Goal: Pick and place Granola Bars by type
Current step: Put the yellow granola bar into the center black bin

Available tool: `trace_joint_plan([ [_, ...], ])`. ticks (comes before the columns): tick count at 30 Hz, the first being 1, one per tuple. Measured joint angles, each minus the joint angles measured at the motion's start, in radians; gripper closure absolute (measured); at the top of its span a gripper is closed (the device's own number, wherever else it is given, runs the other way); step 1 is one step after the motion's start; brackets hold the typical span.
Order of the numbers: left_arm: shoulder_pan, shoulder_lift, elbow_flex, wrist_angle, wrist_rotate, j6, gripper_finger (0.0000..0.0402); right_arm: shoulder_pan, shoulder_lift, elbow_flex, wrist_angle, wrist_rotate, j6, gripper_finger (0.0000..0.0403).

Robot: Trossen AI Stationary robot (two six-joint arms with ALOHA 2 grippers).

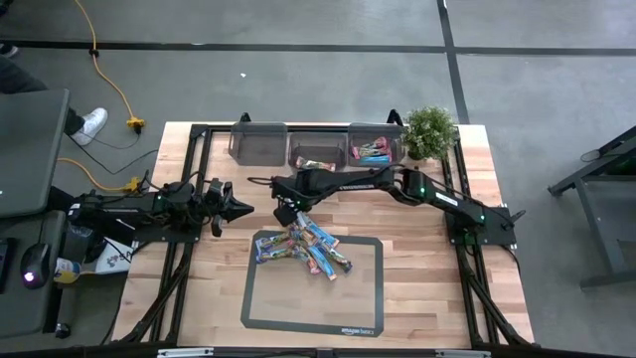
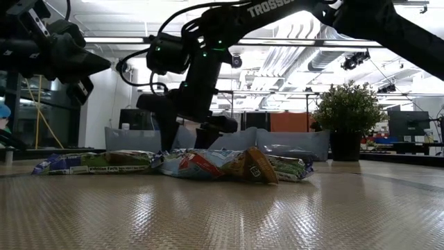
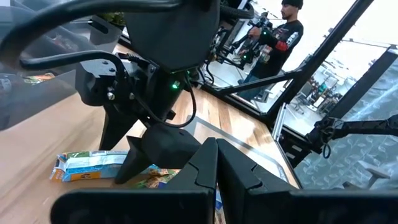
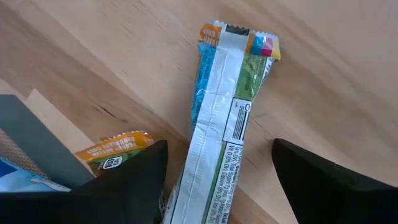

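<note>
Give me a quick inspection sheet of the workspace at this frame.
Surface: wooden table with a grey mat.
Job's things: granola bars piled at the mat's far edge; more in two of the bins.
Clutter: potted plant at the far right corner.
Grippers: right gripper open, straddling one bar on the wood; left gripper shut, empty, left of the pile.
Cables: yellow cord on the floor.
Surroundings: person standing beyond the table.

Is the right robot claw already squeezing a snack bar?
No, the right gripper is open, its fingers standing either side of a granola bar lying on the table.
</note>
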Motion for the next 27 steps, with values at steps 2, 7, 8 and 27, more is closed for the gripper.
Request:
trace_joint_plan([
  [2,0.000,0.000,0.000,0.000,0.000,0.000,0.0401,0.002,0.001,0.000,0.000,0.012,0.000,0.0141],
  [7,0.000,0.000,0.000,0.000,0.000,0.000,0.0401,0.001,0.002,-0.001,-0.002,0.011,0.000,0.0170],
  [8,0.000,0.000,0.000,0.000,0.000,0.000,0.0401,0.001,0.002,-0.002,-0.003,0.010,0.000,0.0176],
  [27,0.000,0.000,0.000,0.000,-0.001,-0.001,0.0401,-0.004,0.004,-0.004,0.000,0.010,0.003,0.0255],
])
